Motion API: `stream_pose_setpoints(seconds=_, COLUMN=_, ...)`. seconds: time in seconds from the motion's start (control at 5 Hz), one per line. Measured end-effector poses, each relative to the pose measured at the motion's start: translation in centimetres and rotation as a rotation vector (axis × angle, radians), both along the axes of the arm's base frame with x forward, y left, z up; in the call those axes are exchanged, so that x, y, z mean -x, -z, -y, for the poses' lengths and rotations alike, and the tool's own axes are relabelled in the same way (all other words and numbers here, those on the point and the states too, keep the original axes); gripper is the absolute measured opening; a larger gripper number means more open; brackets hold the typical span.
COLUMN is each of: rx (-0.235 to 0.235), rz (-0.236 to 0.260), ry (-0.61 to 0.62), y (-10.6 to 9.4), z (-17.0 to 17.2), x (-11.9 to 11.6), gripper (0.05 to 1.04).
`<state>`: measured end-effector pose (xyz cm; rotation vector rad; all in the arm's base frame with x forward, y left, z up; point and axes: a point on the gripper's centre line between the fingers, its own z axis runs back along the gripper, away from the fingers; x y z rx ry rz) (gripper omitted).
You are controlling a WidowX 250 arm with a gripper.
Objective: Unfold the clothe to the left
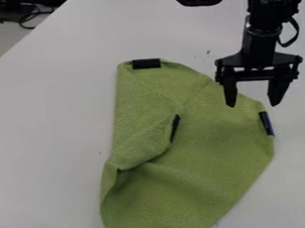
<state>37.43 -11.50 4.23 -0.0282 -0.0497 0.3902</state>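
The black two-finger hand [253, 104] is hanging, spread, near the green fabric cloth's [211, 151] upper-right edge. The cloth is lying part-folded on the white tabletop [43, 124]. Unfolding is apparently awaiting grasp, requiring pinching the inner black tab [175, 128] and drawing left.

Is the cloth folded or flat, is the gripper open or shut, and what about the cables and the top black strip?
Cloth: partly folded, left corner turned in, wrinkled
Gripper: open
Cables: loosely looped
Top strip: flat
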Motion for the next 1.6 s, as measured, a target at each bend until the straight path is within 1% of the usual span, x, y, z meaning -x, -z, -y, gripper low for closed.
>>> stream_pose_setpoints(seconds=0.2, rx=-0.011, rz=-0.03, ry=-0.002, y=1.2, z=-0.1, x=0.4, gripper=1.001)
stream_pose_setpoints(seconds=0.4, rx=-0.048, rz=-0.076, ry=-0.042, y=2.6, z=-2.6, x=2.0, gripper=1.001)
stream_pose_setpoints(seconds=0.6, rx=-0.053, rz=-0.053, ry=-0.102, y=1.3, z=-5.5, x=2.2, gripper=1.0)
stream_pose_setpoints(seconds=0.8, rx=-0.079, rz=-0.064, ry=-0.118, y=1.0, z=-6.5, x=2.9, gripper=1.001)
stream_pose_setpoints(seconds=1.0, rx=-0.079, rz=-0.062, ry=-0.16, y=0.6, z=-7.8, x=3.3, gripper=1.0)
stream_pose_setpoints(seconds=1.2, rx=-0.058, rz=-0.092, ry=-0.177, y=1.7, z=-8.0, x=4.4, gripper=1.0)
stream_pose_setpoints(seconds=1.4, rx=-0.035, rz=-0.11, ry=-0.209, y=2.5, z=-8.6, x=5.1, gripper=1.001)
stream_pose_setpoints(seconds=1.6, rx=-0.025, rz=-0.116, ry=-0.216, y=2.9, z=-8.6, x=5.4, gripper=0.984)
